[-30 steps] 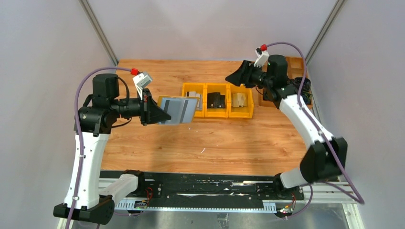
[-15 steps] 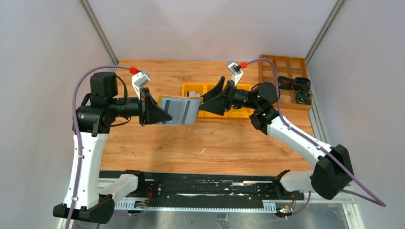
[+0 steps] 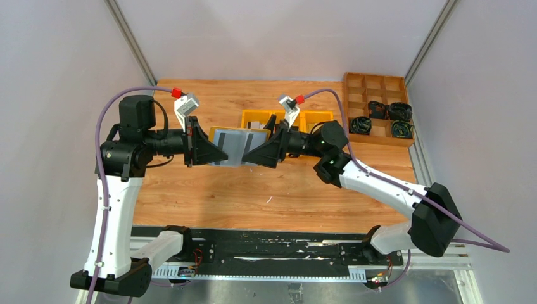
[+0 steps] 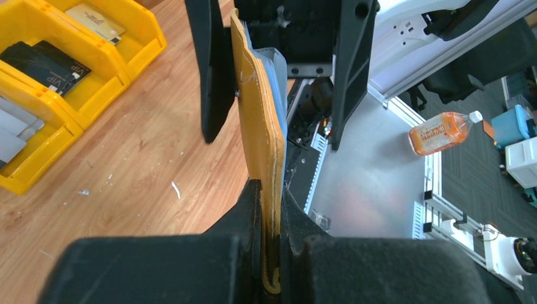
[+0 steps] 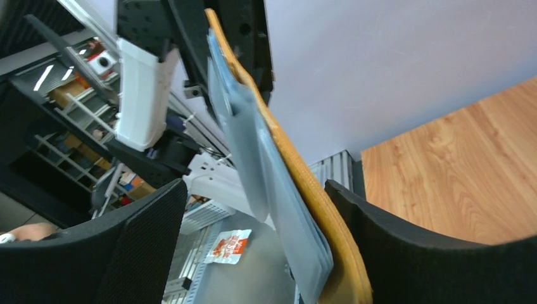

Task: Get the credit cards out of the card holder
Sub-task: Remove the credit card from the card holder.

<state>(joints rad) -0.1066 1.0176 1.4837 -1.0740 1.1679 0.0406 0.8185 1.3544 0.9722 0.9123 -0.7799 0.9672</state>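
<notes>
The card holder (image 3: 233, 145) hangs in the air above the table's middle, mustard-yellow cover (image 4: 259, 126) to the back and silvery-grey face to the front. My left gripper (image 3: 217, 155) is shut on its left edge (image 4: 271, 209). My right gripper (image 3: 251, 156) is open, and its two black fingers (image 4: 212, 69) straddle the holder's right end without pinching it. In the right wrist view the yellow cover (image 5: 310, 190) lies against the right finger (image 5: 418, 247). Pale grey credit cards (image 5: 278, 209) lie layered on its inner side, well apart from the left finger (image 5: 139, 247).
A row of yellow bins (image 3: 315, 118) stands behind the grippers, holding a black card (image 4: 44, 63), a tan card (image 4: 95, 19) and grey cards (image 4: 9, 130). A brown wooden divided tray (image 3: 375, 85) with black round parts is at the back right.
My right arm has swung from the back right down and left to the holder, and its open jaws now straddle the holder's right end. The left arm has held still.
</notes>
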